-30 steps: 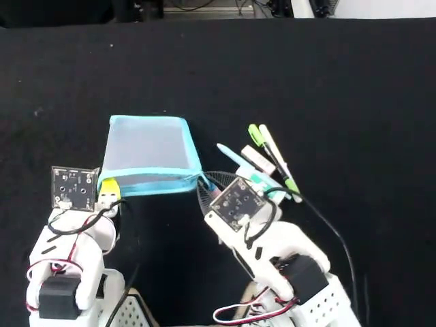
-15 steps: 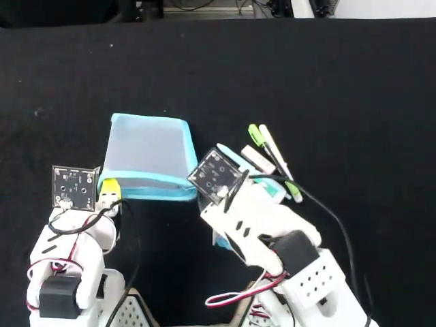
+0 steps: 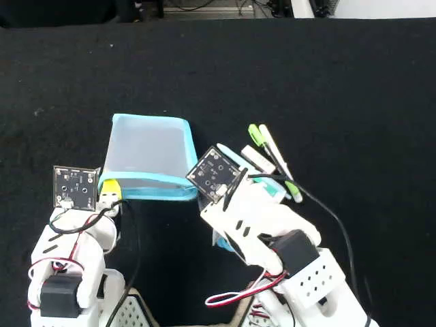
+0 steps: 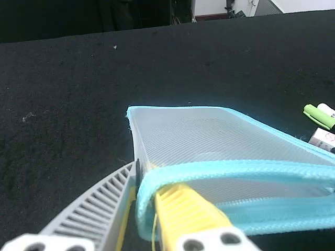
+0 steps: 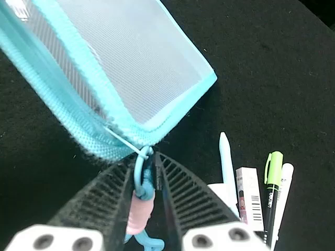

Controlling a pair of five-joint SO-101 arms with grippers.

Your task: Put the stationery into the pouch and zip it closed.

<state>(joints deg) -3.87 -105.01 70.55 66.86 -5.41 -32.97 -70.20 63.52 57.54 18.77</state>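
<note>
translucent mesh pouch with light-blue zip trim [image 3: 148,153]: likely soft, light, floppy | left claw [image 4: 146,180] clamped on its mouth corner | right claw [image 5: 144,159] pinching blue zipper pull [image 5: 140,178] | hold trim, not mesh

I had the pouch [image 3: 146,150] on the table [image 3: 354,82], left of centre. Stationery [image 3: 257,161] lay at its 3 o'clock, near it. Left gripper [image 4: 149,193] sat on its 7 o'clock corner, right gripper [image 5: 144,162] at 5 o'clock, zipper pull [image 5: 140,180] between the jaws.
</note>
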